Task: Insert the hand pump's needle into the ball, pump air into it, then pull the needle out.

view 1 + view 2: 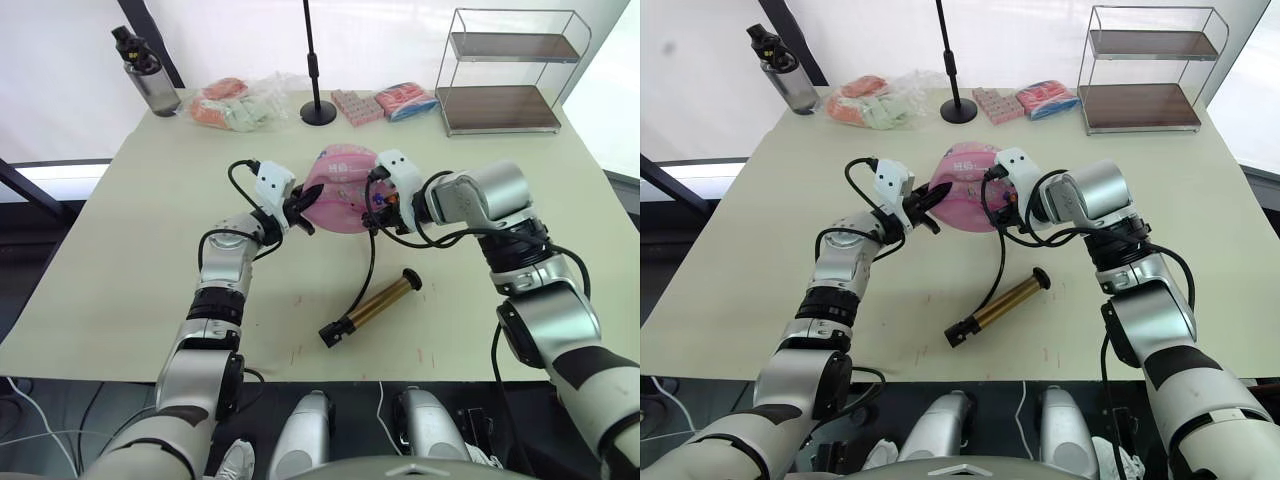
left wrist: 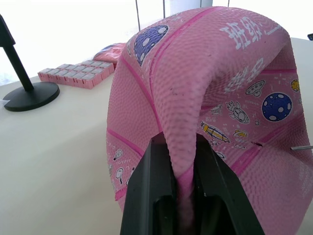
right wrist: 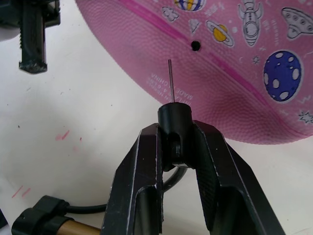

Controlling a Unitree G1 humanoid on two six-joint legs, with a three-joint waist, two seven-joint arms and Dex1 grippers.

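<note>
Gripping the black fitting of the needle [image 3: 170, 81] between its two black fingers, my right gripper [image 3: 175, 147] hovers just beside the ball [image 1: 338, 189], on my right side of it. The thin silver pin points toward the ball's small black valve hole [image 3: 195, 46], its tip close to the hole but still outside it. My left gripper [image 2: 182, 166] sits on the opposite side of the ball, its fingers clamped on a raised fold of the soft pink skin, which bulges up between them. The ball looks partly flat and sagging, printed with planets, rockets and pale lettering. From the fitting, a thin black hose [image 1: 365, 275] curves down toward me to the hand pump [image 1: 371, 307], which lies flat on the cream table [image 1: 120, 260] nearer to me than the ball, its gold barrel angled and untouched. Beyond the ball stand a black pole base [image 1: 318, 112], pink packets [image 1: 358, 105], a dark bottle [image 1: 148, 75] and a wire shelf [image 1: 505, 75].
</note>
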